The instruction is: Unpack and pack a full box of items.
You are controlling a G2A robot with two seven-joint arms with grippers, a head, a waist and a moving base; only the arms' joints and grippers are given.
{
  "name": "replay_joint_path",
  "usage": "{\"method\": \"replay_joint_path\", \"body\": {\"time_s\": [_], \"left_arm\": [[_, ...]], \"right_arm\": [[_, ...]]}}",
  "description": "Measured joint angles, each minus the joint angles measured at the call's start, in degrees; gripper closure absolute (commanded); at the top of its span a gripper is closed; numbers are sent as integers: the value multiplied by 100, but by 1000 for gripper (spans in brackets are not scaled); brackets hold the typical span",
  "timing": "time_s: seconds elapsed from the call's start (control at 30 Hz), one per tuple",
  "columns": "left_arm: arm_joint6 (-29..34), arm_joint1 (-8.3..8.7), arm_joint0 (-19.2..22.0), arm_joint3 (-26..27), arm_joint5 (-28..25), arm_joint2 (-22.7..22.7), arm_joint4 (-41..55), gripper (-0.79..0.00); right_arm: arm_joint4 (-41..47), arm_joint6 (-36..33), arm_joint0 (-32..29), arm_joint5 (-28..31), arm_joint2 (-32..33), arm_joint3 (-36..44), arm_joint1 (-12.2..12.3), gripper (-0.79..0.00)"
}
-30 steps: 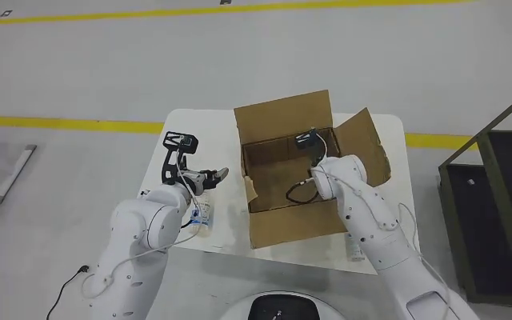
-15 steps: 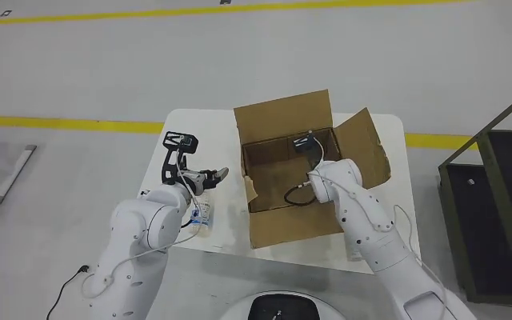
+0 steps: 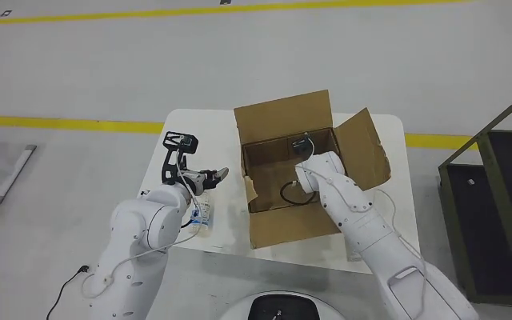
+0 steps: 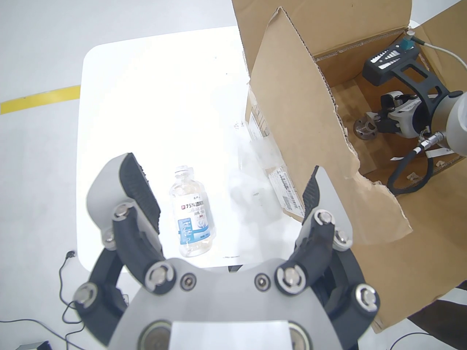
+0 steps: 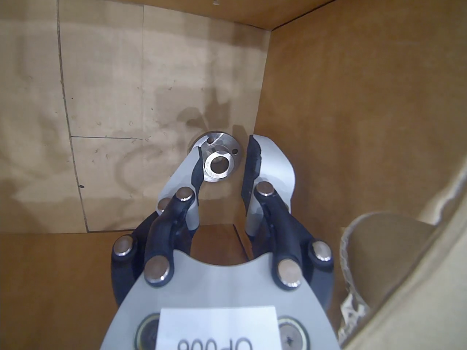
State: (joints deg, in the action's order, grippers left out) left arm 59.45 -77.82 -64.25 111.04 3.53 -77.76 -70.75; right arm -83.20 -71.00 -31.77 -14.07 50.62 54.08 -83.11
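An open cardboard box (image 3: 284, 116) stands on the white table (image 3: 184, 128). On the box floor lies a round metal flange (image 5: 217, 162) (image 4: 363, 128). My right gripper (image 5: 226, 151) is down inside the box, open, with one finger on each side of the flange's hub. A clear bottle (image 4: 191, 216) (image 3: 202, 216) with a blue and white label lies on the table left of the box. My left gripper (image 4: 222, 169) (image 3: 214, 178) hangs open above that bottle with nothing in it.
The box's near left flap (image 4: 365, 198) is torn and stands up between the bottle and the box interior. A dark rack (image 3: 480, 224) stands right of the table. Bare tabletop (image 4: 153, 85) lies beyond the bottle.
My right arm has pushed farther toward the left side of the box. The left arm and the bottle have stayed put.
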Motion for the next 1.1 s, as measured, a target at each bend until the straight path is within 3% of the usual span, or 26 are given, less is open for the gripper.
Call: {"method": "replay_joint_path", "body": {"time_s": [0.17, 0.6, 0.77, 1.1], "left_arm": [[0, 0, 0, 0, 0, 0, 0, -785], [0, 0, 0, 0, 0, 0, 0, -785], [0, 0, 0, 0, 0, 0, 0, -785], [0, 0, 0, 0, 0, 0, 0, -785]], "right_arm": [[85, -159, 182, 202, -12, -348, -77, -314], [31, -168, 126, 357, 68, -547, -146, -428], [-99, -128, 133, 276, 47, -715, -187, -382], [-116, 3, 231, 260, -7, -1041, -319, -388]]}}
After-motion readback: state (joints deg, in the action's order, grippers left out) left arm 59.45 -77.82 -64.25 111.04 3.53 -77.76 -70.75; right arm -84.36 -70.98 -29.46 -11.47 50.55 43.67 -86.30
